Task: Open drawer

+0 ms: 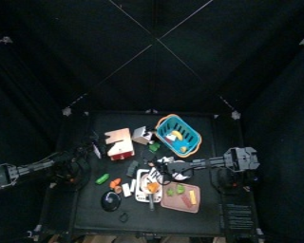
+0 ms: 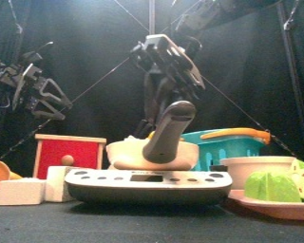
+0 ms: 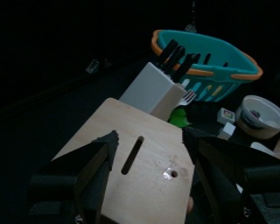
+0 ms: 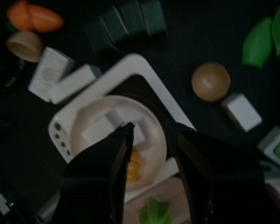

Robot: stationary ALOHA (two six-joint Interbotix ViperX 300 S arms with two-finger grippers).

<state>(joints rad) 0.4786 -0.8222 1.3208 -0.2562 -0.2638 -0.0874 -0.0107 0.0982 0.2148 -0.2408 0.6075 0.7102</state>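
The drawer (image 1: pixel 115 142) sits at about ten o'clock from the tabletop's (image 1: pixel 79 190) centre in the top view, its red-brown panel facing the front edge. The left gripper (image 3: pixel 149 166) hovers directly over the pale top, jaws spread nearly full and holding nothing, so the left arm is clearly the nearer one. The unit's long axis runs away from those jaws toward the knife block (image 3: pixel 154 86) and blue basket (image 3: pixel 219 61) at roughly one o'clock. The right gripper (image 4: pixel 149 157), open and empty, hangs over the cluttered middle. Black curtains close the pen.
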